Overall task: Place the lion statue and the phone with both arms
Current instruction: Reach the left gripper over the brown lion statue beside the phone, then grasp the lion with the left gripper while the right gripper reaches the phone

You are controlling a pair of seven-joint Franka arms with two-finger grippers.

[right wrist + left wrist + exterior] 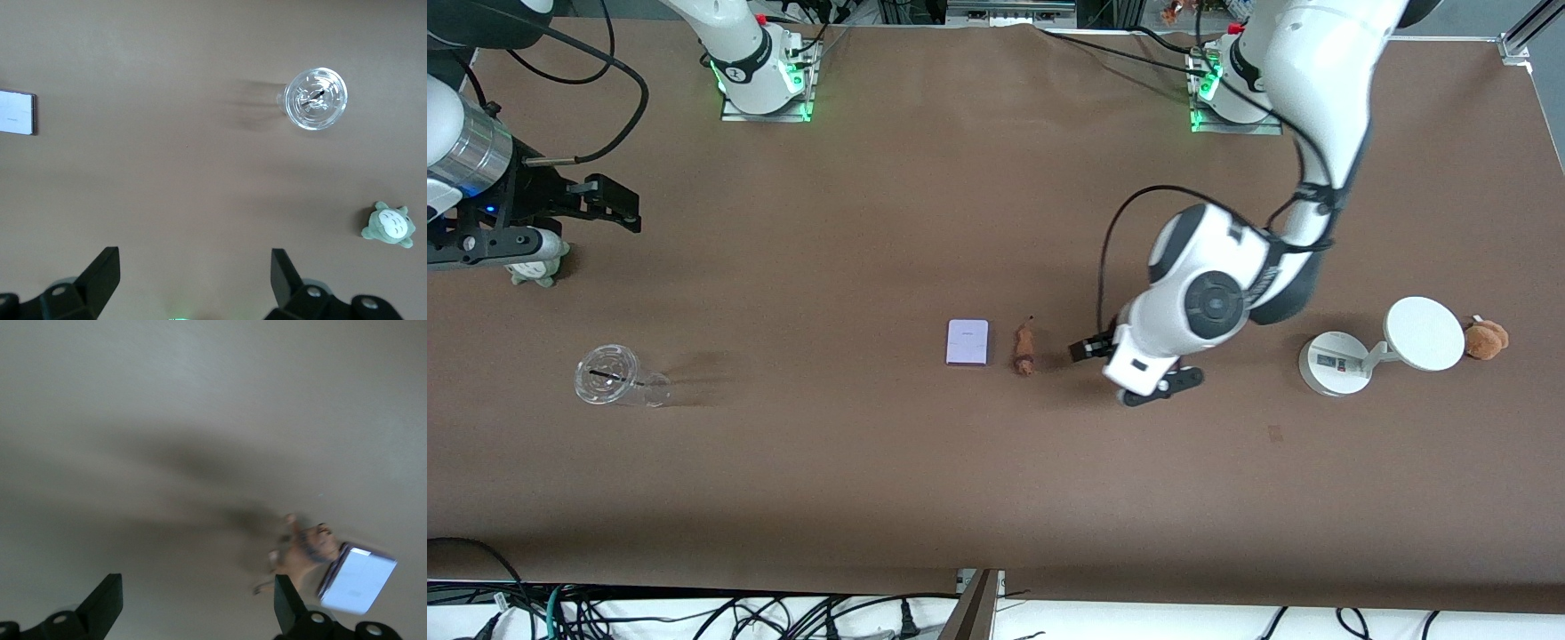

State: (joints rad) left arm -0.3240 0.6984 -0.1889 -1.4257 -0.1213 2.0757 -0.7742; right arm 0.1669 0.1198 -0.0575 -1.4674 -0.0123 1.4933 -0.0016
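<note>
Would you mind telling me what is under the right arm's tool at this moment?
The right tool, open and empty, is over bare table. The grey-green plush toy lies partly covered by it in the front view; the clear cup stands apart.

Even overhead light, soft shadows beside cup (609,377) and stand (1334,363). Left wrist view smeared by motion blur, phone (357,579) glaring white. Other views sharp.

Both grippers' fingers (100,607) (100,277) spread, empty.
</note>
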